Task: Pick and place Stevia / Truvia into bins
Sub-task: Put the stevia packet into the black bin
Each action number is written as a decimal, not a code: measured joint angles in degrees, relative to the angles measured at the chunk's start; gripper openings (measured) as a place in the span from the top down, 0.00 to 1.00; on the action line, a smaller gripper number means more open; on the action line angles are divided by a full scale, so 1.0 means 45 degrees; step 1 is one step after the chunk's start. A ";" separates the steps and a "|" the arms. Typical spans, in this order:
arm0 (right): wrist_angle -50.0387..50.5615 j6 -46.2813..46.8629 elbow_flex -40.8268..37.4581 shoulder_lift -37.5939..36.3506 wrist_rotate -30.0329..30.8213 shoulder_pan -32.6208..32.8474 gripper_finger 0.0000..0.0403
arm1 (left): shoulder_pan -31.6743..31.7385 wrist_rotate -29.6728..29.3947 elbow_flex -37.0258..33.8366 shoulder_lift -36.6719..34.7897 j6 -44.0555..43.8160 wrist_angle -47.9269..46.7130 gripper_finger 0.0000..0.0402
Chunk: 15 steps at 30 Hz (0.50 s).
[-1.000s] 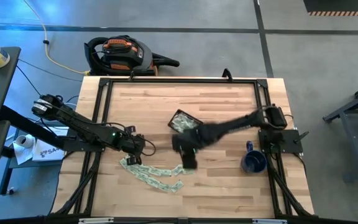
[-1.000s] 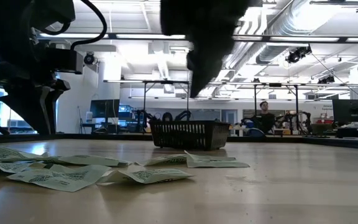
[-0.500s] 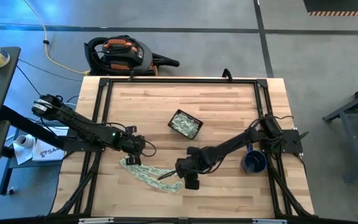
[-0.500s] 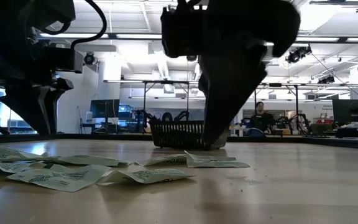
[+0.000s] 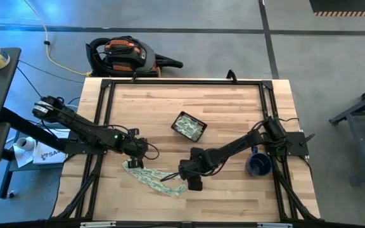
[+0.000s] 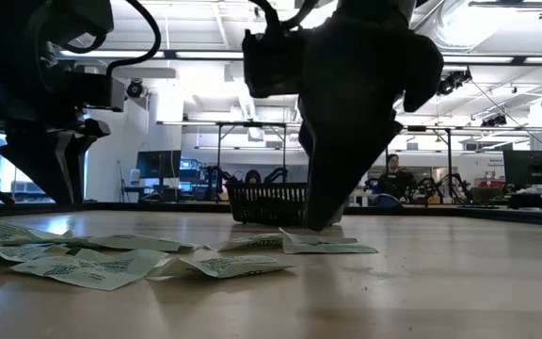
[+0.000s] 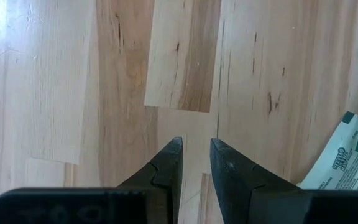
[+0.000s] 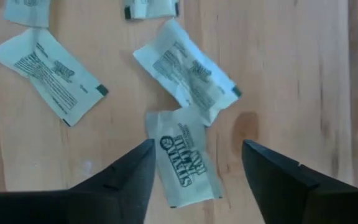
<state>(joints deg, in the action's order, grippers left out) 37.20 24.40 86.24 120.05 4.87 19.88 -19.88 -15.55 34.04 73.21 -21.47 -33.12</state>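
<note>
Pale green and white Stevia sachets (image 5: 149, 178) lie flat in a loose scatter near the table's near edge. The dark slatted basket (image 5: 189, 126) stands mid-table with several sachets inside. My right gripper (image 5: 192, 180) is low over the right end of the scatter. It is open, and its fingers stand on either side of one sachet (image 8: 184, 163) that lies flat on the wood. Two more sachets (image 8: 188, 68) lie just beyond it. My left gripper (image 7: 196, 149) waits over bare wood at the scatter's left end, open by a narrow gap.
A dark blue mug (image 5: 258, 166) stands near the table's right edge by the right arm's base. Black frame rails (image 5: 182, 82) run around the tabletop. Bare wood lies between basket and scatter. A vacuum cleaner (image 5: 127, 54) sits on the floor beyond the far edge.
My right gripper has swung from beside the basket toward the table's near edge and come down over the right end of the scatter of sachets, then settled almost still. The sachets and the basket have stayed where they were.
</note>
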 joint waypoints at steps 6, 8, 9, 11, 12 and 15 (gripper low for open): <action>0.0096 -0.0293 0.0015 0.0199 -0.0091 -0.0087 0.39 | 0.0000 0.0000 0.0000 0.0000 0.0000 0.0004 0.71; 0.0249 -0.0285 0.0024 0.0472 -0.0579 -0.0112 0.40 | 0.0000 0.0002 0.0000 0.0000 -0.0005 0.0000 0.71; 0.0208 -0.0286 0.0039 0.0559 -0.0808 -0.0115 0.41 | 0.0000 0.0002 0.0000 0.0000 -0.0005 0.0010 0.71; 0.0142 -0.0229 0.0073 0.0720 -0.1029 -0.0117 0.43 | 0.0000 0.0005 0.0000 0.0000 -0.0005 -0.0005 0.71; 0.0142 -0.0104 0.0073 0.0729 -0.1065 -0.0117 0.44 | 0.0000 0.0005 0.0000 0.0000 -0.0010 -0.0015 0.71; 0.0259 0.0298 0.0101 0.0702 -0.1023 -0.0131 0.50 | 0.0000 0.0005 0.0000 0.0000 -0.0081 -0.0100 0.71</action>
<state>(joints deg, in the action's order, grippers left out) 38.37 25.74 86.69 123.21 0.27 19.29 -19.88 -15.53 34.04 73.21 -21.84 -33.58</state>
